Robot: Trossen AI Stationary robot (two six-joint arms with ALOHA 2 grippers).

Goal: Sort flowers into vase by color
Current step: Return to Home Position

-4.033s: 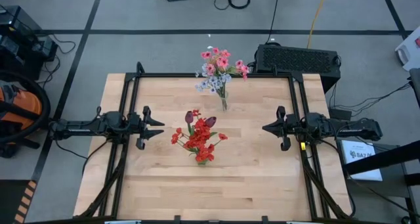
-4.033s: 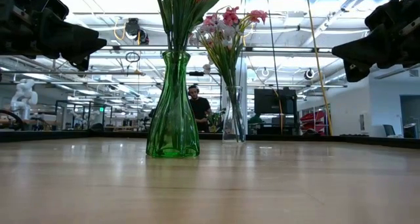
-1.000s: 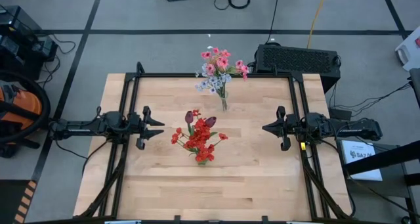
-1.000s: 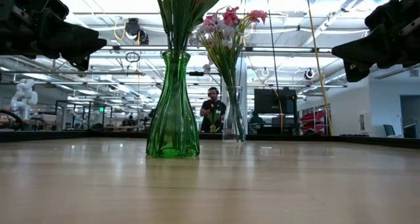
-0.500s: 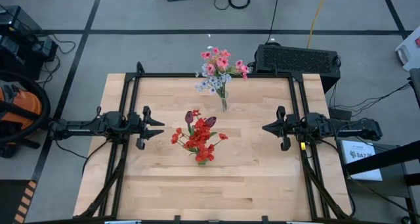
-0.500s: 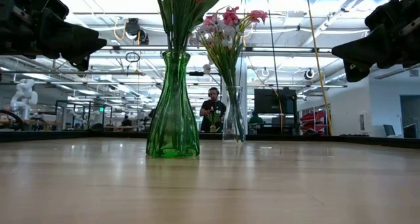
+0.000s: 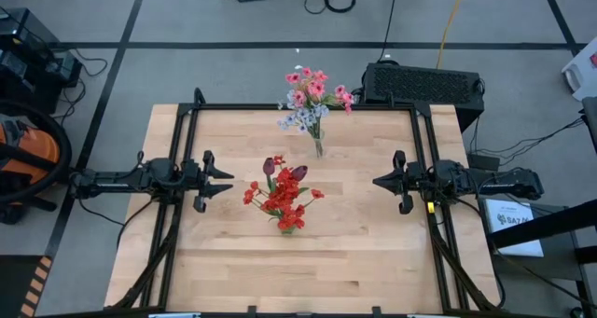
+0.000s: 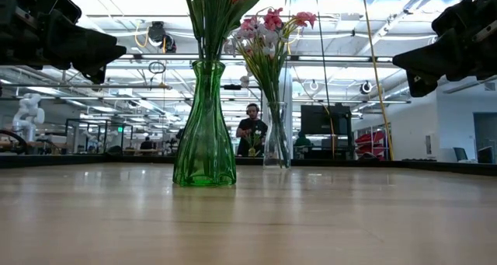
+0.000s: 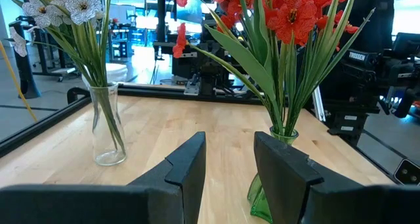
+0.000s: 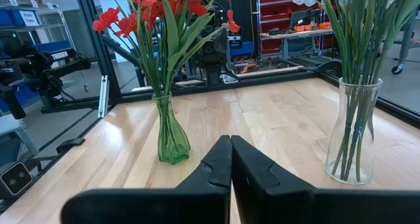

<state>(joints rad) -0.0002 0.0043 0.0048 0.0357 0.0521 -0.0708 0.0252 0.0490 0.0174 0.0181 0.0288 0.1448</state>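
High view: red flowers (image 7: pixel 283 201) stand upright in the fluted green vase (image 7: pixel 288 225) on the counter (image 7: pixel 373 253). Pink and whitish ones (image 7: pixel 312 94) sit upright in a clear glass vase (image 7: pixel 319 148) behind it. The left pincer (image 7: pixel 228 181) hangs left of the green vase and the right pincer (image 7: pixel 376 181) right of it, both well apart. Left wrist view: fingers (image 9: pixel 187 165) slightly parted. Right wrist view: fingers (image 10: pixel 220 161) pressed together, empty.

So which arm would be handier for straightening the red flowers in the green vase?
Probably left: the left gripper is nearer the green vase and open; the right gripper is farther and shut.
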